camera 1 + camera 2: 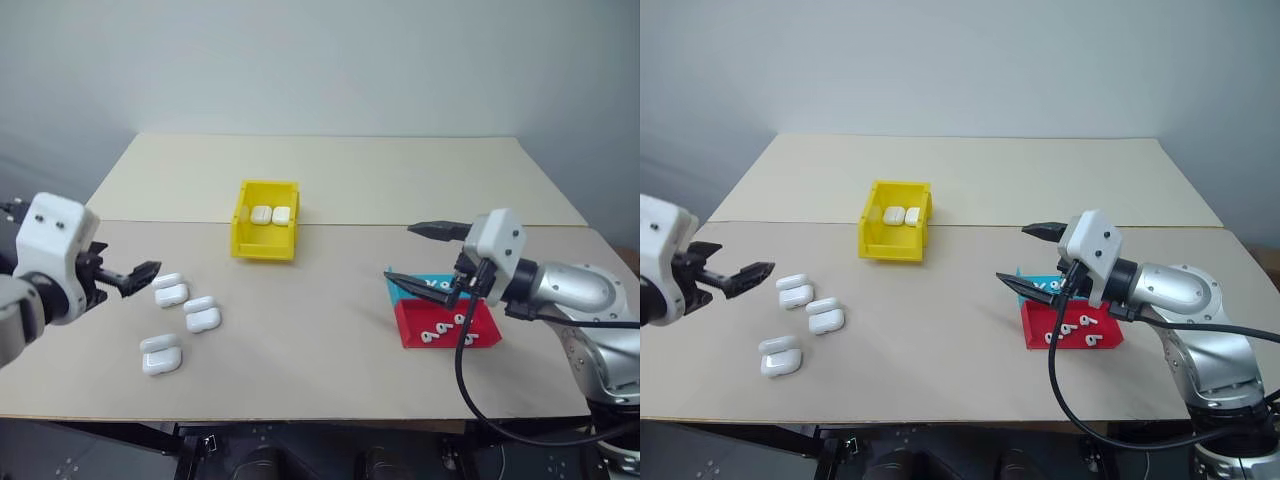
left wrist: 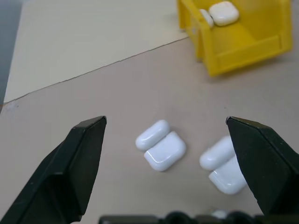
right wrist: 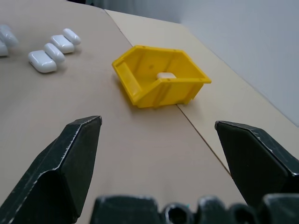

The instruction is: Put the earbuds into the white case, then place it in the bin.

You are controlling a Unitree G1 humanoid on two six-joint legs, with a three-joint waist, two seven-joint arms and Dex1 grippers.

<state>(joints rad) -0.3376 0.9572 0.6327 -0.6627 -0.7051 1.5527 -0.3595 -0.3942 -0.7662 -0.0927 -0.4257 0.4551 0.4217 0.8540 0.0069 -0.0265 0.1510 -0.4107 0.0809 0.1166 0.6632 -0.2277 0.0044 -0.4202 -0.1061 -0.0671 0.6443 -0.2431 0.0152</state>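
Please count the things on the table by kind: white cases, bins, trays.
White cases outside the bin: 3
White cases inside the bin: 2
Yellow bin: 1
Red tray: 1
Teal tray: 1
Total: 8

I see no readable txt, labels, brand marks, nos. or signs anywhere.

Right arm hides part of teal tray (image 1: 432, 283).
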